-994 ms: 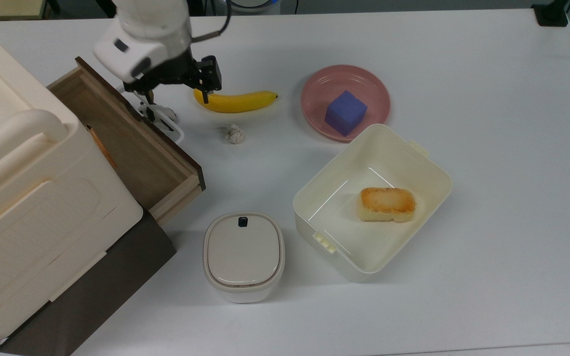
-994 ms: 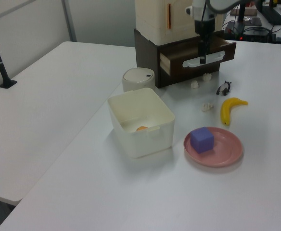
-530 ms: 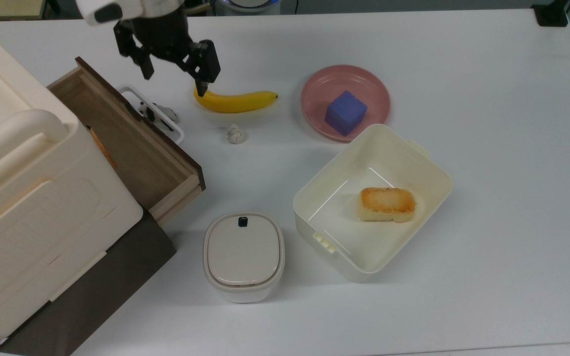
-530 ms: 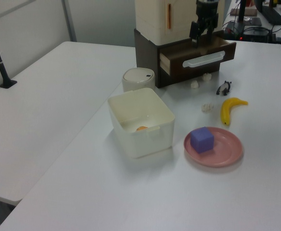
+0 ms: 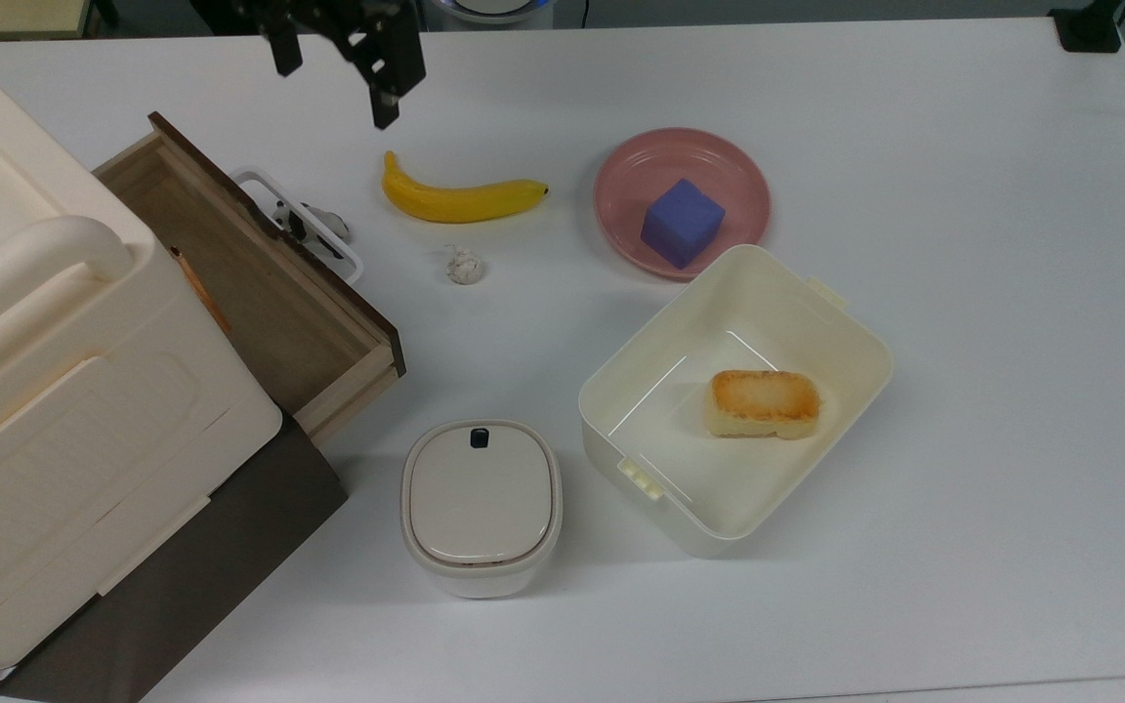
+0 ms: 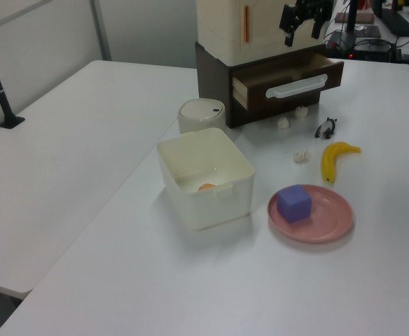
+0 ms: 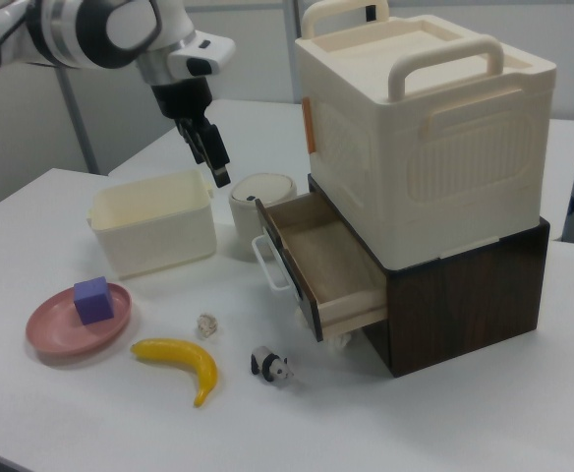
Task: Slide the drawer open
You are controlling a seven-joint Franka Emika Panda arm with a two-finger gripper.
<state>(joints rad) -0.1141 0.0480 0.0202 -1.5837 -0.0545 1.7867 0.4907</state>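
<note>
Top view: drawer (image 5: 260, 283) open, fingers (image 5: 382, 68) apart

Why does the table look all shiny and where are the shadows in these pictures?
In the top view, the white table looks evenly lit with a pale bluish tint, and the cream container throws a soft shadow toward the top view's bottom right. In the left view, the pink plate shows gentle sheen. In the right view, the drawer shades the tabletop beneath it.

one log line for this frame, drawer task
task: open drawer | drawer: pulled out, empty | gripper: open, raised above table, clear of white handle | holding: nothing
</note>
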